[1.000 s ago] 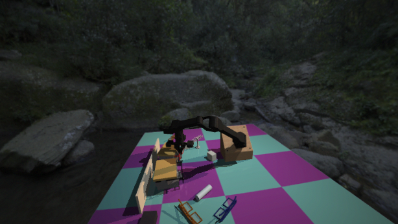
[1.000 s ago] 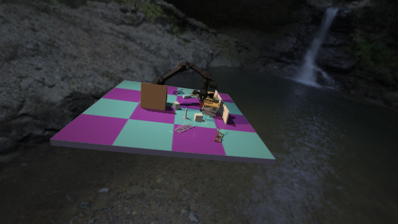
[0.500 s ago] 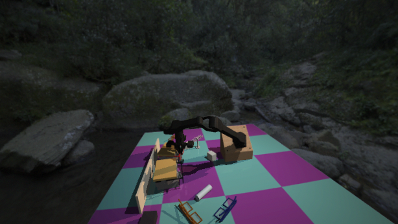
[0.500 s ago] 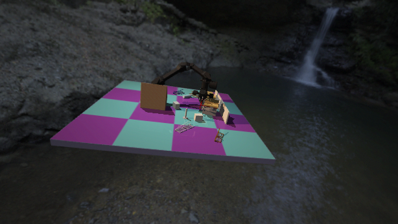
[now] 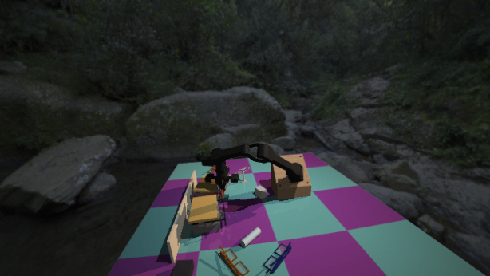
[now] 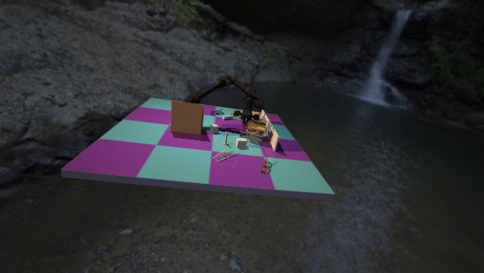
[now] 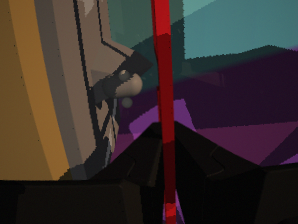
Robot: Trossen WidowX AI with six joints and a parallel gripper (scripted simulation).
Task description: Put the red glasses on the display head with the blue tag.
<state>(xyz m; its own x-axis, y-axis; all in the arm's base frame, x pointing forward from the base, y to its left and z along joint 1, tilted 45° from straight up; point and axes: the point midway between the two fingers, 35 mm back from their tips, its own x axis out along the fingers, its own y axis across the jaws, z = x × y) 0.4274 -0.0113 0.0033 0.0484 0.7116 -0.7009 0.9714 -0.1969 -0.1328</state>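
My gripper (image 5: 222,187) (image 6: 245,122) (image 7: 164,131) is shut on the red glasses (image 6: 243,129) (image 7: 163,55). In the wrist view a red bar of them runs up between the fingertips, just right of a head's beige nose (image 7: 131,85), with a narrow gap showing. That head's yellow top (image 7: 32,90) fills the left side. In the top view the gripper is beside the far head (image 5: 205,186). The near head (image 5: 204,208) has thin dark frame lines at its front. The temples of the red glasses are hidden. I cannot make out the blue tag.
An upright pale board (image 5: 181,223) (image 6: 271,132) stands behind the heads. Orange glasses (image 5: 232,261), blue glasses (image 5: 278,258), a white cylinder (image 5: 250,237), a pale block (image 5: 260,191), pale glasses (image 6: 225,156) and more orange glasses (image 6: 266,166) lie around. A slim stand (image 6: 226,139) is upright.
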